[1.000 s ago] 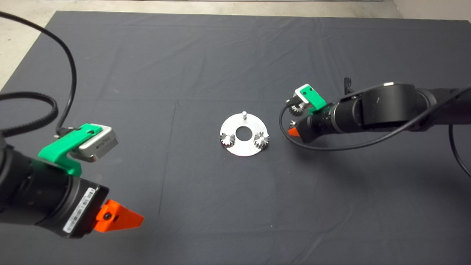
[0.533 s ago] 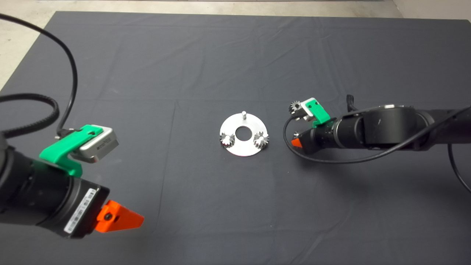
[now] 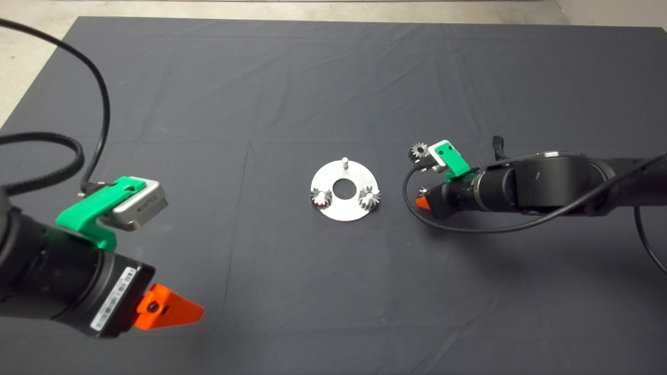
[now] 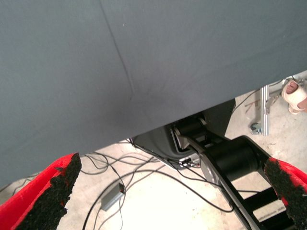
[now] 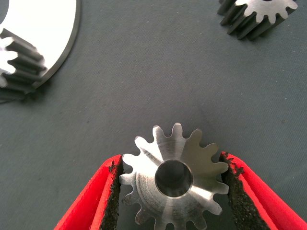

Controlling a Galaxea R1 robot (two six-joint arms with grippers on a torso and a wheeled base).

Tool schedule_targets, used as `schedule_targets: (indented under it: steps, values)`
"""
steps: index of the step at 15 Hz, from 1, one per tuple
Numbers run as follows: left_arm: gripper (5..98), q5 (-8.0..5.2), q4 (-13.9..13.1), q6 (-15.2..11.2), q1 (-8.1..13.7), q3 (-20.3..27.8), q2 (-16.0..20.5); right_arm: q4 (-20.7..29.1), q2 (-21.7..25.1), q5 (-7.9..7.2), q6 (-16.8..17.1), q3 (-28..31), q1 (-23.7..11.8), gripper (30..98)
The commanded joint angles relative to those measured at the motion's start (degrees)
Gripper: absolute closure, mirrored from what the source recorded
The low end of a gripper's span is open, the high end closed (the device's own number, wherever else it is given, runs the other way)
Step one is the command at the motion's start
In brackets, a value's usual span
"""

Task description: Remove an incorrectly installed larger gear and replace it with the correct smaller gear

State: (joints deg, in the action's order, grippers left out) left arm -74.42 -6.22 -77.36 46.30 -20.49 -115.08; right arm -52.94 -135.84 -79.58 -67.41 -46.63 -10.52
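My right gripper (image 3: 423,202) is low over the mat to the right of the round metal plate (image 3: 333,211). In the right wrist view it (image 5: 170,160) is shut on the larger gear (image 5: 173,179), a shiny gear with a dark centre hole; both pads touch its teeth. The smaller gear (image 3: 418,151), dark grey, lies on the mat just beyond this gripper and also shows in the right wrist view (image 5: 259,17). My left gripper (image 3: 169,310) is open and empty at the mat's near left.
The plate carries two shiny gears (image 3: 321,198) (image 3: 370,198), each on a pin, and one bare pin (image 3: 344,160) at its far side. The left wrist view shows the mat's edge, cables and a robot base on the floor (image 4: 192,148).
My right gripper has moved nearer the front and slightly right, away from the plate. The smaller gear, half hidden under its wrist camera before, now shows in full. The left arm has not moved.
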Motion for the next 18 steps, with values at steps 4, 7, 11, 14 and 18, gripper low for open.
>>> schedule_targets:
  steps: [4, 7, 11, 14, 18]
  values:
    - [5.5, -0.02, -0.72, -0.33, -0.42, 0.56, -0.02, -2.52, 0.44, -0.93, -2.81, 2.52, -2.58, 75.6]
    - [5.5, -0.02, -0.72, -0.33, -0.42, 0.56, -0.02, -2.52, 0.62, -1.37, -3.26, 1.88, -5.24, 70.9]
    - [5.5, -0.02, -0.72, -0.33, -0.51, 0.56, -0.02, -2.52, 0.44, -1.37, -4.74, -7.06, -9.35, 65.5]
    - [5.5, -0.02, -0.72, -0.33, -1.12, 0.65, -0.02, -2.52, -1.76, -0.93, -4.74, -11.58, -10.49, 60.4]
    - [5.5, -0.02, -0.72, -0.41, -1.81, 0.47, -1.15, -2.53, -3.75, 1.34, -5.10, -14.67, -10.31, 55.6]
